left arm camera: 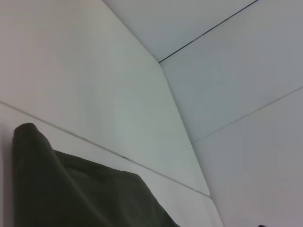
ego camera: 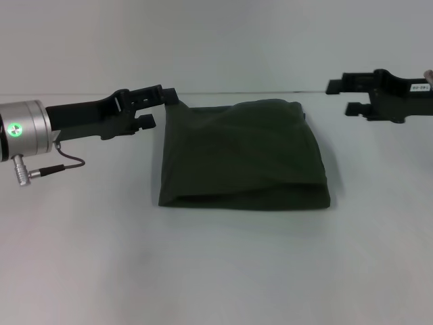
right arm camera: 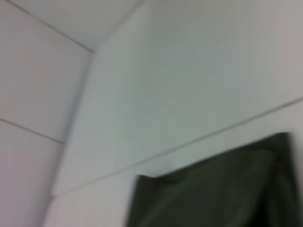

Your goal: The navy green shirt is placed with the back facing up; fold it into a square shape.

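Broadly, the white surface (ego camera: 216, 271) fills the head view from the near edge to a pale wall behind it. On it, at the middle, lies the navy green shirt (ego camera: 247, 159), folded into a thick, roughly square bundle with only plain dark cloth showing. Its near edge shows stacked layers, with a fold line running just above the bottom hem, and its top is rumpled into soft ridges. Most of the bundle rests flat, but its far left corner is pulled up off the surface into a small peak.

That peak sits by the left pincer (ego camera: 168, 95), which reaches in from the left side and is wide open at the shirt's corner. Behind it the arm shows a silver cuff with a green light and a thin cable hanging below. From the left wrist view, the same raised corner stands up as a dark rounded tip (left arm camera: 28, 135) against the wall.

Over on the right, the right pincer (ego camera: 336, 97) hovers well apart from the shirt's far right corner, its fingers spread and holding nothing.
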You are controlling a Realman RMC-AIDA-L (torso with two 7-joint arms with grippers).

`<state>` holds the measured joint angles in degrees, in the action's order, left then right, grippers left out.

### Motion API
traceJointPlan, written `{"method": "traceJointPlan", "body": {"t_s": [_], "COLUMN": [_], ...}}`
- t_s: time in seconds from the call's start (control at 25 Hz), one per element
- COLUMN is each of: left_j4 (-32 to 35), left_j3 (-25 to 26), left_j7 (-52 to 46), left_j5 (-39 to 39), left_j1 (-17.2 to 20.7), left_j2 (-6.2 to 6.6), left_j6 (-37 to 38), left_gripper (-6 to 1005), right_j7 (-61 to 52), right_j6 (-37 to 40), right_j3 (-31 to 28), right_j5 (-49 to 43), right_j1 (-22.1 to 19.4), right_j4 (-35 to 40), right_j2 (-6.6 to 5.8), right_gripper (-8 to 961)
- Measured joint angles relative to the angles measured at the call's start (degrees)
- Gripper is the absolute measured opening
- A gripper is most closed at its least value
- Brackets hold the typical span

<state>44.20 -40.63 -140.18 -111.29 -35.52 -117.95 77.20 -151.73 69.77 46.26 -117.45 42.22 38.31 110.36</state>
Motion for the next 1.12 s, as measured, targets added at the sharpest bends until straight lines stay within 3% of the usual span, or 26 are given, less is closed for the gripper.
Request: {"method": "traceJointPlan", "body": {"t_s": [0.16, 0.28, 0.4, 0.52, 0.72, 0.92, 1.0, 1.12], "left_j4": [-0.2, -0.5, -0.6, -0.6, -0.7, -0.7, -0.7, -0.4], "left_j3": [0.0, 0.4, 1.0, 1.8, 2.9, 2.8, 2.8, 2.8], "left_j7": [0.0, 0.0, 0.0, 0.2, 0.7, 0.9, 0.9, 0.9], "left_j5": [0.0, 0.0, 0.0, 0.1, 0.3, 0.5, 0.6, 0.7], "left_j1": [0.3, 1.2, 2.0, 2.3, 1.8, 1.8, 1.7, 1.7], "left_j2": [-0.01, -0.05, -0.07, -0.10, -0.01, -0.14, -0.15, -0.08], "left_j6": [0.3, 0.1, 0.0, -0.2, 0.0, -0.2, -0.2, 0.5], "left_gripper": [933, 932, 932, 933, 932, 932, 932, 932], "right_j7": [4.2, 8.0, 9.1, 8.0, 2.8, -5.7, -8.6, -10.6], "right_j6": [-1.2, -1.8, -4.3, -7.5, -13.4, -17.1, -14.6, -8.8], "right_j3": [0.2, 0.2, 0.4, 1.9, 9.7, 12.0, 11.6, 9.8], "right_j5": [-1.7, -1.9, -1.9, -2.1, -3.3, -13.8, -18.1, -19.5], "right_j1": [3.0, 5.4, 6.5, 7.9, 12.2, 14.7, 13.7, 9.0], "right_j4": [-5.4, -9.0, -9.7, -11.1, -15.5, -16.2, -14.6, -7.2], "right_j2": [-0.14, 1.27, 3.47, 4.42, 3.82, 3.82, 3.06, 1.57], "right_gripper": [776, 764, 764, 764, 764, 764, 764, 764]}}
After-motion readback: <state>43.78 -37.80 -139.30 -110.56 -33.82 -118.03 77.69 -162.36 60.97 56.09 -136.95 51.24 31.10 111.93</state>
